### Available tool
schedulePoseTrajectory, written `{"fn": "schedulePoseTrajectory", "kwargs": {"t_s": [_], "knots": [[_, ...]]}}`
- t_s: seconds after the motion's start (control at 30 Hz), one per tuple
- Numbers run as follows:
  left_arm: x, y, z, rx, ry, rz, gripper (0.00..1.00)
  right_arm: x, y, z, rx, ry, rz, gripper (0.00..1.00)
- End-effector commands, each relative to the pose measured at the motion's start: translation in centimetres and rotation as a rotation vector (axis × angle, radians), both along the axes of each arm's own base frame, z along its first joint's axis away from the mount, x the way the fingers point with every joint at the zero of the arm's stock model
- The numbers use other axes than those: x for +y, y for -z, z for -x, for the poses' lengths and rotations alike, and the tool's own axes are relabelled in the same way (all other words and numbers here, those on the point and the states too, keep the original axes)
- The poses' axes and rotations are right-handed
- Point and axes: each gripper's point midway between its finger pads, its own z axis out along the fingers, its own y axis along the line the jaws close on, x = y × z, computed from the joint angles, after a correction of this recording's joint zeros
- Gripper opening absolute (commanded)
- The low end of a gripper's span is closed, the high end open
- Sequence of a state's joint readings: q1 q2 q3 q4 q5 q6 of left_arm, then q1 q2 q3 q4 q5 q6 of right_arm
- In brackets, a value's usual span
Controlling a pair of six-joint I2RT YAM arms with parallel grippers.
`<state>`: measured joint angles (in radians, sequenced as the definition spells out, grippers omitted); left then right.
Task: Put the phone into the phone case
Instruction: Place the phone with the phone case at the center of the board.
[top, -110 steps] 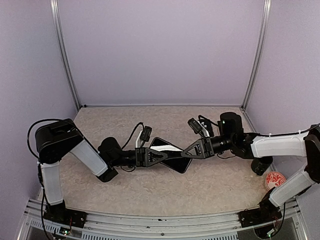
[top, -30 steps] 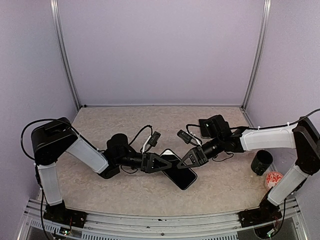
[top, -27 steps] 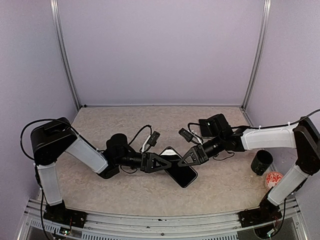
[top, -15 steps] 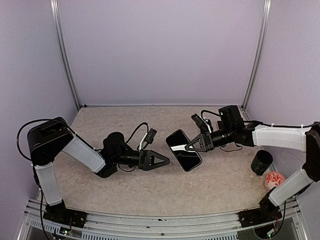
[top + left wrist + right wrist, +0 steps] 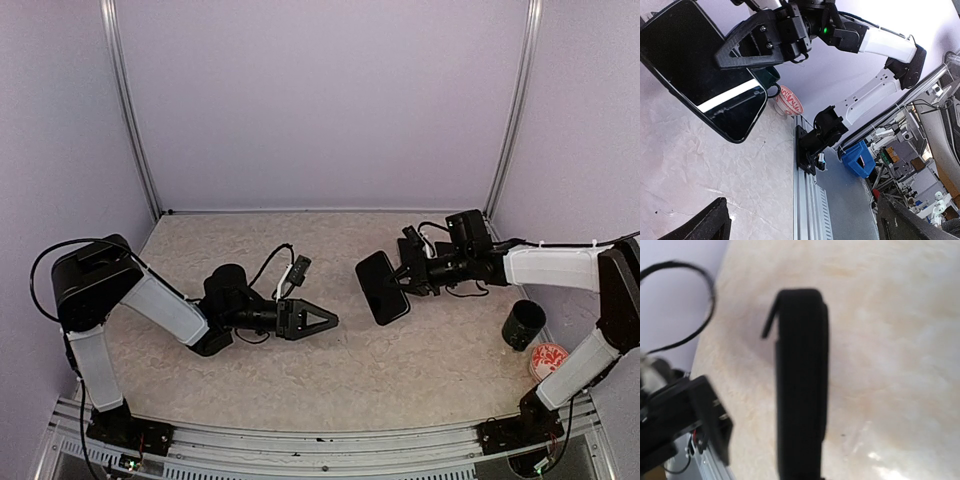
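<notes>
Phone (image 5: 383,288) is held over the table (image 5: 330,385), clamped by one long side in the right gripper's (image 5: 403,282) jaws. From the right wrist we see it only edge-on; the left wrist view shows its dark screen. Left gripper (image 5: 322,320) jaws are spread and hold nothing, well apart from it.

right wrist view: phone (image 5: 801,385) seen edge-on, out of focus, its near end cut off by the bottom edge. left wrist view: phone's far corner runs off the top left; left gripper (image 5: 802,220) shows only two fingertips (image 5: 710,225) at the bottom corners. from above: right gripper (image 5: 404,279) partly hidden behind the phone. red-and-white disc (image 5: 549,358): marking too small to read.
</notes>
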<state>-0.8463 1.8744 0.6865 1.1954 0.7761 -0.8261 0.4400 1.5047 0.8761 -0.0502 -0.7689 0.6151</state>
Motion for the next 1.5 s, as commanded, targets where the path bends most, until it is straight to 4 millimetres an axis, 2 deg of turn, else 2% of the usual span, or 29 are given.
{"fn": "schedulePoseTrajectory", "kwargs": {"t_s": [0.0, 0.27, 0.57, 0.63, 0.97, 1.47], "knots": [[0.3, -0.7, -0.2, -0.023, -0.019, 0.015, 0.99, 0.2, -1.4, -3.1, -0.005, 0.051, -0.041, 0.0], [0.1, -0.5, -0.1, -0.019, -0.019, 0.015, 0.99, -0.2, -1.3, -7.9, 0.024, 0.151, -0.053, 0.0], [0.3, -0.6, -0.1, -0.02, -0.029, 0.013, 0.99, 1.2, 0.2, -12.6, 0.079, 0.178, -0.056, 0.0], [0.3, -0.6, -0.1, -0.022, -0.03, 0.015, 0.99, 1.4, 1.2, -13.6, 0.101, 0.185, -0.037, 0.0], [0.4, -1.0, 0.0, -0.03, -0.041, 0.015, 0.99, 2.2, 3.8, -16.9, 0.132, 0.225, -0.054, 0.0], [0.4, -0.9, 0.0, -0.028, -0.053, 0.007, 0.99, 3.4, 7.3, -20.8, 0.174, 0.254, -0.058, 0.0]]}}
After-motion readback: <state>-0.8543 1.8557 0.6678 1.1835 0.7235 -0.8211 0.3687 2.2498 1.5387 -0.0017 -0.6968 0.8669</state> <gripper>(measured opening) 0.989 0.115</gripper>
